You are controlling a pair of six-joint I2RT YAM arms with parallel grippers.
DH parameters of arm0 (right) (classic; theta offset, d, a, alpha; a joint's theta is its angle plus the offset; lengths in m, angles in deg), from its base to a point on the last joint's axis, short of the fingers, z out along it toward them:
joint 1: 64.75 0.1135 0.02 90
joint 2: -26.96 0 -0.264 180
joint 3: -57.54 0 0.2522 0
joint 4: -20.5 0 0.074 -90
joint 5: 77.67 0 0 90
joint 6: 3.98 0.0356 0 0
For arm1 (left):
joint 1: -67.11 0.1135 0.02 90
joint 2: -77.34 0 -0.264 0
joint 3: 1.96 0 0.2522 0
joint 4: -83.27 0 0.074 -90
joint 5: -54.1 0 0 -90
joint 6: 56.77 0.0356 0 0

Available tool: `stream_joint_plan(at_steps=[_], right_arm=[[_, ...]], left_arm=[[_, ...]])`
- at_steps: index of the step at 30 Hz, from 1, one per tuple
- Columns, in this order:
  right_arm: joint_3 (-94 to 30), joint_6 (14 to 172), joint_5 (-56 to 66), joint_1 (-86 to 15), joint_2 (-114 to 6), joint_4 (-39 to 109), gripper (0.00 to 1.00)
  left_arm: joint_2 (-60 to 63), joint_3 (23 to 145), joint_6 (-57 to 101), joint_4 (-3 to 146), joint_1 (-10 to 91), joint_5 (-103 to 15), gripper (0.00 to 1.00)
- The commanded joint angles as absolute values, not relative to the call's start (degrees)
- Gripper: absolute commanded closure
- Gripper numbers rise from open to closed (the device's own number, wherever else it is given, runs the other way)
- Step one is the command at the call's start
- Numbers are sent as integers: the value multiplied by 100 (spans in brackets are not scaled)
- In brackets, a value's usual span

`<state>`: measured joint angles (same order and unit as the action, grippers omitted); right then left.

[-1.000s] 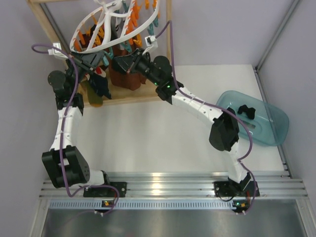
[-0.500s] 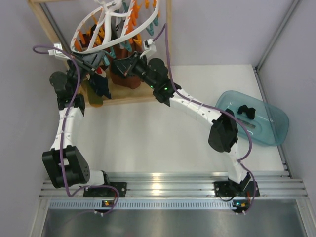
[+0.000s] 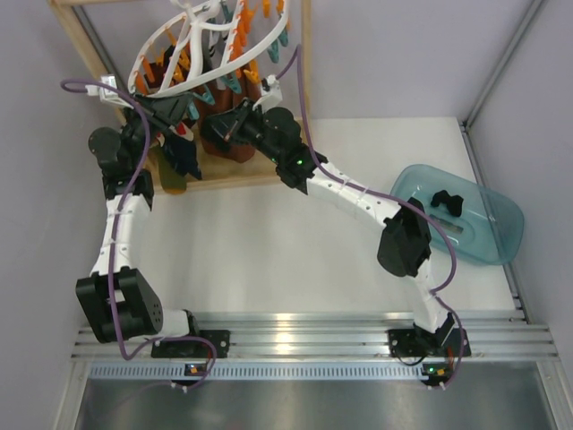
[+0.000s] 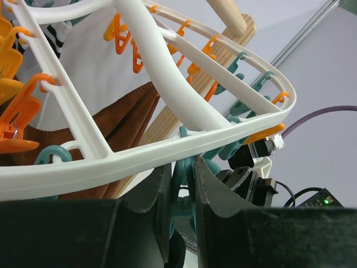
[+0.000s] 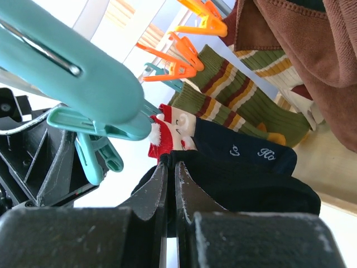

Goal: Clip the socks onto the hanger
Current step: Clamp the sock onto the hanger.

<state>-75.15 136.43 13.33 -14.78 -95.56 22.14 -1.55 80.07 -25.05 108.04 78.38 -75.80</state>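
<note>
Pinching a black sock (image 5: 245,187) beneath the hanger (image 4: 111,164)

The right gripper (image 5: 170,167) is closed tight on the black sock's edge, beside striped socks (image 5: 234,95) hanging there. The left gripper (image 4: 182,170), jaws only narrowly apart, squeezes a teal clip (image 4: 179,192) just under the hanger's white rim.

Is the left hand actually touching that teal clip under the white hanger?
Touching. The left wrist view shows the teal clip pinched between the left hand's two fingers, just below the hanger's white rim.
</note>
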Motion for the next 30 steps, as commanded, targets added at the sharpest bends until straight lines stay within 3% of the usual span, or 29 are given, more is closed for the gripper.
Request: stream_joint_plan(at_steps=[1,14,30], right_arm=[[-7856,13665,1260,-1369,-9635,1906,100],[-8058,13357,522,-1439,-9767,1519,100],[-8691,13770,847,-1553,-9996,1493,100]], left_arm=[[0,8193,-2144,10678,7792,-8257,100],[-158,8588,-1749,10169,7792,-8696,100],[-308,8817,-1441,9746,7784,-8987,100]])
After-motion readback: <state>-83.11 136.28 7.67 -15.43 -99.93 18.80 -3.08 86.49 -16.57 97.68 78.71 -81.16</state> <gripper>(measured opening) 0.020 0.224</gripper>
